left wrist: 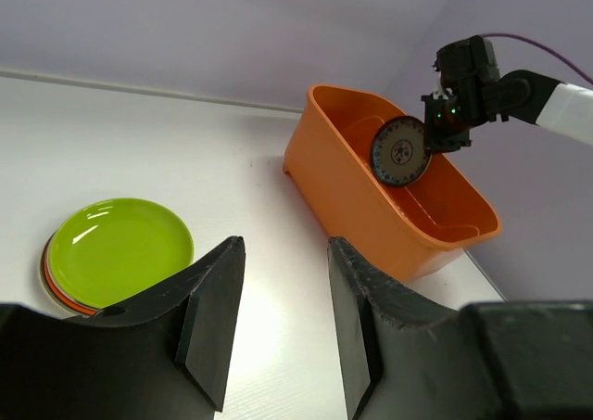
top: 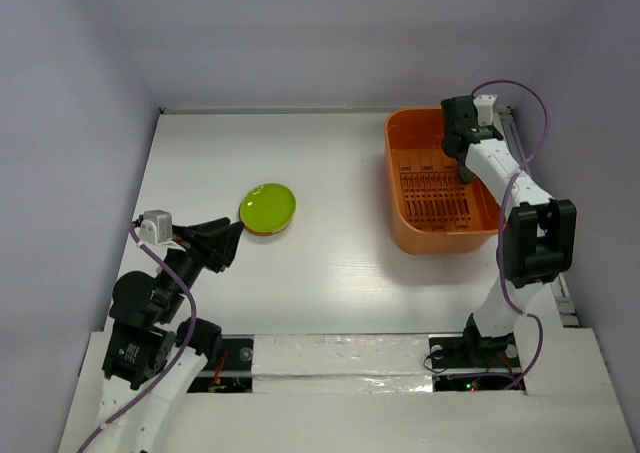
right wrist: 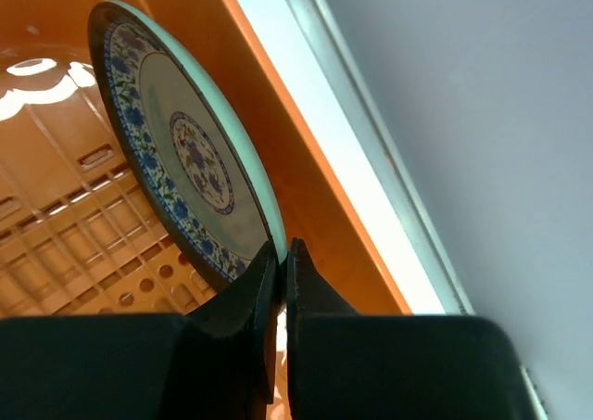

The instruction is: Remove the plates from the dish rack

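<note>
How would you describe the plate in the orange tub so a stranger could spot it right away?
Find the orange dish rack on the right. Held on edge inside it, its rim pinched by the right gripper, is the patterned plate. It alone has a blue floral border; the other plates lie stacked flat on the left, yellow-green on top.

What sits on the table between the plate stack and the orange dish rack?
Nothing: in the top view, bare white table separates the plate stack from the dish rack.

Lower plates (left wrist: pixel 57 292): covered, only rims showing at 8 o'clock.
Patterned plate (right wrist: pixel 181 174): 6 o'clock rim hidden in right gripper (right wrist: pixel 283 258).
</note>
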Available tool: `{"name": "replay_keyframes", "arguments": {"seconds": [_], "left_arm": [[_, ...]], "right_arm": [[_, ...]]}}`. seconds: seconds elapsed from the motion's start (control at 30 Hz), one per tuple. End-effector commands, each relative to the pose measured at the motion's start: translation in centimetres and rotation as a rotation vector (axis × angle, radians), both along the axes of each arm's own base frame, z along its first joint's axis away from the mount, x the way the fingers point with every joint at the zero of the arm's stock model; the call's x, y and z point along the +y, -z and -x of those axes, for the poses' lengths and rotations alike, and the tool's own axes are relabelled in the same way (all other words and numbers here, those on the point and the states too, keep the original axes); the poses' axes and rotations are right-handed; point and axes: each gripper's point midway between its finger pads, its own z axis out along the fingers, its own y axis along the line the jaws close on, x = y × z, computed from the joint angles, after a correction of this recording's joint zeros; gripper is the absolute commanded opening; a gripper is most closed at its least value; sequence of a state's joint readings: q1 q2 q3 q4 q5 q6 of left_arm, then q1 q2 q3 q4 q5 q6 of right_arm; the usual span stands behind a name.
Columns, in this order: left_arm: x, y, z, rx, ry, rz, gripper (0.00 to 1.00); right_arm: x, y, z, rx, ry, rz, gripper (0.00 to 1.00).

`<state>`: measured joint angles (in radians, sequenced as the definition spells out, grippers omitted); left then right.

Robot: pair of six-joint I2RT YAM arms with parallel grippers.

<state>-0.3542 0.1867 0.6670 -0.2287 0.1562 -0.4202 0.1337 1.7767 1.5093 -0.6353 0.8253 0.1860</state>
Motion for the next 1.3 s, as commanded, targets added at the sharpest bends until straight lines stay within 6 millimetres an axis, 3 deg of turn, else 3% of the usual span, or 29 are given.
{"name": "replay_keyframes", "arguments": {"seconds": [0.0,0.2,0.3,0.33,0.4,0.5,0.7,0.73,0.77,0.83,0.87,0.9,0.97,1.0,1.03,1.13,1.27], "left_arm": [[-0.2,-1.2,0.1,-0.04,0.011,0.015,0.38],[-0.2,-1.1,-0.1,-0.033,0.005,0.013,0.38],[-0.1,-0.9,-0.2,-0.025,0.001,0.012,0.38],[-0.1,-0.9,-0.3,-0.025,-0.001,0.012,0.38],[-0.1,-0.9,-0.4,-0.022,-0.004,0.012,0.38],[-0.1,-0.7,-0.6,-0.015,-0.009,0.008,0.38],[0.4,-0.2,-1.4,0.017,-0.047,0.001,0.45],[0.4,-0.2,-1.5,0.02,-0.05,0.001,0.51],[0.6,-0.1,-1.7,0.024,-0.06,-0.002,0.55],[0.5,0.0,-1.7,0.027,-0.057,-0.002,0.64],[0.8,0.0,-1.9,0.03,-0.071,-0.004,0.67],[0.8,0.0,-1.9,0.03,-0.071,-0.003,0.71],[0.9,0.1,-2.0,0.032,-0.079,-0.002,0.74],[0.9,0.1,-2.0,0.033,-0.079,-0.004,0.76],[0.8,0.2,-2.1,0.036,-0.077,-0.004,0.83],[0.8,0.2,-2.2,0.038,-0.077,-0.007,0.9],[0.9,0.3,-2.4,0.042,-0.081,-0.011,0.92]], "right_arm": [[1.0,-8.4,0.4,-0.177,-0.005,0.037,0.0],[3.1,-13.6,2.8,-0.256,-0.034,0.051,0.0],[5.8,-16.7,3.9,-0.348,-0.105,-0.017,0.0],[7.4,-17.1,3.8,-0.37,-0.17,-0.072,0.0],[12.6,-18.7,4.0,-0.454,-0.335,-0.212,0.0],[20.6,-18.5,3.9,-0.518,-0.538,-0.411,0.0],[36.9,-14.8,4.6,-0.48,-0.86,-0.813,0.0],[39.2,-14.0,5.0,-0.44,-0.913,-0.874,0.0],[41.4,-11.6,4.3,-0.395,-0.925,-0.899,0.0],[45.1,-10.3,5.1,-0.338,-0.972,-0.976,0.0],[46.3,-9.5,5.1,-0.321,-0.985,-0.991,0.0],[47.5,-7.0,4.8,-0.276,-0.972,-0.991,0.0],[49.1,-5.6,4.9,-0.241,-0.986,-1.02,0.0],[49.7,-3.8,4.8,-0.206,-0.976,-1.039,0.0],[50.4,-3.0,5.2,-0.181,-0.982,-1.073,0.0],[51.2,0.1,5.6,-0.127,-0.969,-1.082,0.01],[51.8,3.2,6.4,-0.052,-0.958,-1.115,0.06]]}}
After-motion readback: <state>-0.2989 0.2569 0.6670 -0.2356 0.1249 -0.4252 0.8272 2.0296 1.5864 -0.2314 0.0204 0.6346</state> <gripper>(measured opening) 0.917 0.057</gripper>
